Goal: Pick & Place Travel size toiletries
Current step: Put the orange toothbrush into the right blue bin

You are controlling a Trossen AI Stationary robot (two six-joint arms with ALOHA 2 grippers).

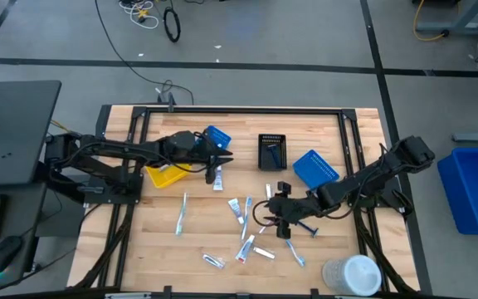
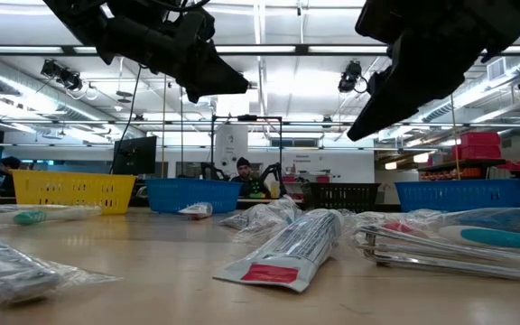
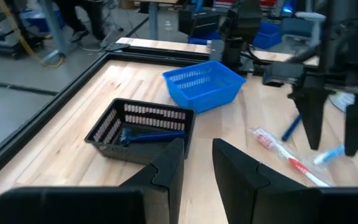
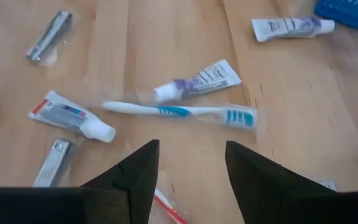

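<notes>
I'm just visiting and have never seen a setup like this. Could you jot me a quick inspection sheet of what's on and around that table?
Surface: wooden table, black frame.
Job's things: toothpaste tubes and wrapped toothbrushes scattered mid-table; one blue item in the black bin.
Clutter: yellow bin, two blue bins, white lidded container.
Grippers: left gripper slightly open, empty, near the black bin; right gripper open above a toothbrush.
Cables: loops on the floor.
Surroundings: a person seated in the background.

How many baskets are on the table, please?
4, seen from above: a yellow basket and a blue basket near the left gripper, a black basket at the middle back, and another blue basket at the right. None seems hidden.
</notes>
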